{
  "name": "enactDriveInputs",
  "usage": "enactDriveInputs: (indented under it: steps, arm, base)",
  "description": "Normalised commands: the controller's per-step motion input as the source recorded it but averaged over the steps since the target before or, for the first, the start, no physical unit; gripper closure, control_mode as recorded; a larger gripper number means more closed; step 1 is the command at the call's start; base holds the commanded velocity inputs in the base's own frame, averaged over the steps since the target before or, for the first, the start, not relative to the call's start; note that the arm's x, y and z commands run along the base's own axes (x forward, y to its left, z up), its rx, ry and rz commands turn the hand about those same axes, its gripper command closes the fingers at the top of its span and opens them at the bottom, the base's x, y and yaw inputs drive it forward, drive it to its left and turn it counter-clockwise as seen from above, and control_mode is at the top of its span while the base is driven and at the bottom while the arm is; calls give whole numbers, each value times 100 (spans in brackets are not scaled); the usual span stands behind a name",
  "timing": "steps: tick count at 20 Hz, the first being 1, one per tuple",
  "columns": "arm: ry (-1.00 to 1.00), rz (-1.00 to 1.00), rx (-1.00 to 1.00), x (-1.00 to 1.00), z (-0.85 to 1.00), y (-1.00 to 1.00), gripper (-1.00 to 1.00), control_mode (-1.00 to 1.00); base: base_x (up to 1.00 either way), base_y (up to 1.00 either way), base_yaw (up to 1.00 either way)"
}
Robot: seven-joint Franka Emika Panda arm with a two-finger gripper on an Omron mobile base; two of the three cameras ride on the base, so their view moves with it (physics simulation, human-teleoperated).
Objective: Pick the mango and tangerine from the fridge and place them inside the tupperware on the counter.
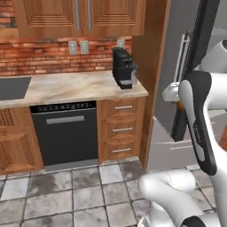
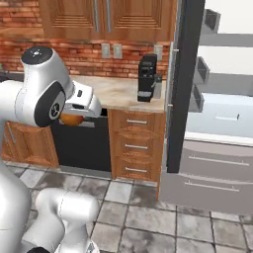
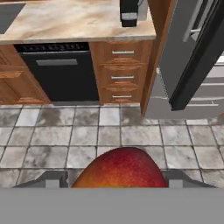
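While the tool (image 3: 119, 181) grips it, the mango (image 3: 120, 168) looks smooth, rounded, red-orange

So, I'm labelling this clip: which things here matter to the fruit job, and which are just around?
Job:
mango, held in the claw
fridge, door open
counter

Around:
coffee machine
dishwasher
drawers

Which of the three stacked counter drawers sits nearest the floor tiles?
The bottom drawer, directly above the toe-kick; the other two sit stacked above it under the counter.
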Motion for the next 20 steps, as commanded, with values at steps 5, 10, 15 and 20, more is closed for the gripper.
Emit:
enactDriveInputs:
  steps: [5, 10, 15, 20]
  arm:
    - [0, 0, 0, 0, 0, 0, 100, 100]
    - [0, 0, 0, 0, 0, 0, 100, 100]
    - [0, 0, 0, 0, 0, 0, 100, 100]
    - [0, 0, 0, 0, 0, 0, 100, 100]
  base:
    - [34, 100, 11]
    - [51, 100, 32]
    - [48, 100, 40]
    - [54, 100, 39]
